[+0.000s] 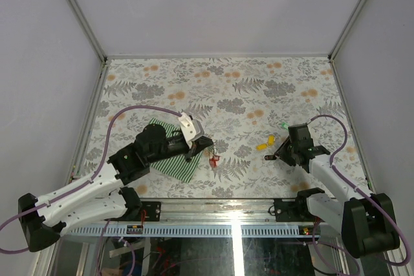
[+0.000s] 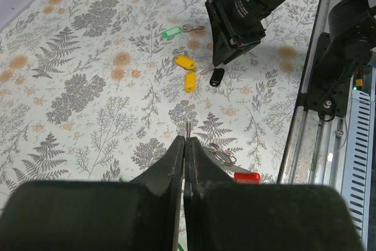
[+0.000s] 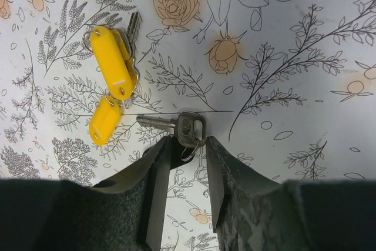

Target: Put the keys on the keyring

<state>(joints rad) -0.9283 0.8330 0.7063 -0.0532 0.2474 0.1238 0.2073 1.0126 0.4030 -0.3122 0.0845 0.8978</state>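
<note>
My left gripper [image 1: 202,145] is shut on a thin metal loop that sticks out of its tips [image 2: 187,138]. This is the keyring [image 2: 224,154]: more wire loops and its red tag [image 2: 247,176] show just right of the jaws. The red tag also shows in the top view [image 1: 212,158]. My right gripper [image 1: 283,151] is open [image 3: 185,143]. Its jaws straddle the head of a silver key [image 3: 179,126] with a dark tag [image 3: 175,156], low over the table. Two yellow-tagged keys [image 3: 111,70] lie just to the left. A green-tagged key [image 1: 284,125] lies beyond them.
A green-striped cloth [image 1: 171,154] lies under the left arm. The floral table cover [image 1: 246,88] reaches the white walls. A metal rail [image 1: 226,208] runs along the near edge. The two grippers are well apart.
</note>
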